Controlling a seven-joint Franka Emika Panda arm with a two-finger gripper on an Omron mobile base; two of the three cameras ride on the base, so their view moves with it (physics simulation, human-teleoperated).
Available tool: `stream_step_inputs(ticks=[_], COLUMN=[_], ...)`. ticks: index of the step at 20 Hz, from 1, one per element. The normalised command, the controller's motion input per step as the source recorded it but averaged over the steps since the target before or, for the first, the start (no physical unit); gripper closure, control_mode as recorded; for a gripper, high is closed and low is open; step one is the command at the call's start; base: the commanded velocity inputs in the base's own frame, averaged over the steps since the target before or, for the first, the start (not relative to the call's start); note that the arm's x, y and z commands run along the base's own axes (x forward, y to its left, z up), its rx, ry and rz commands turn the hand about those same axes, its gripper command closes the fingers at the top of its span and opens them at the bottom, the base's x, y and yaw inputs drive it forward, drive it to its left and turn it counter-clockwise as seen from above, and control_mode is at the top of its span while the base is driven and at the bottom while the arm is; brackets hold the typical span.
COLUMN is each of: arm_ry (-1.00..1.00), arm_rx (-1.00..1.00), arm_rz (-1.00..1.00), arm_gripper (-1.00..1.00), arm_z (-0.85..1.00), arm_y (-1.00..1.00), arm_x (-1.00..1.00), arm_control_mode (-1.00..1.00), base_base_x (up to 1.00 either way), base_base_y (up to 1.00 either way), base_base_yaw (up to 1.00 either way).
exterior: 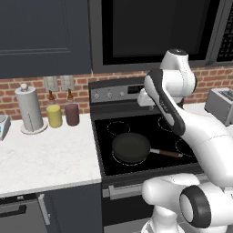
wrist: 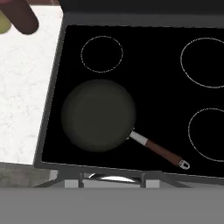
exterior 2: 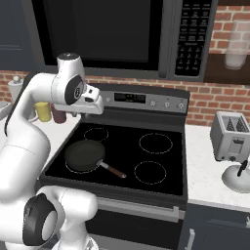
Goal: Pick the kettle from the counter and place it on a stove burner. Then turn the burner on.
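One kettle (exterior 2: 239, 177), four burners (exterior 2: 156, 143)

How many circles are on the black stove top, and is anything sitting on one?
4. Back left burner, back right burner and front right burner are bare rings. The front left burner is mostly covered by the dark frying pan sitting on it.
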Motion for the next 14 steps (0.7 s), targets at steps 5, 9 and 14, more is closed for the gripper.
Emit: stream_step_inputs(ticks=[5, 9, 14], arm_ry=[0.02, 0.11, 0.17], arm_rx=[0.0, 0.0, 0.01], arm_rz=[0.0, -0.06, -0.37], arm_gripper=[-1.0, -1.0, -1.0], arm_z=[0.0, -0.14, -0.21], arm_y=[0.0, -0.08, -0.7], arm_x=[0.0, -0.08, -0.38], arm_control_mode=[-1.0, -1.0, -1.0], base_base_x=[0.0, 0.0, 0.0], base_base_y=[0.0, 0.0, 0.0], base_base_yaw=[0.0, 0.0, 0.0])
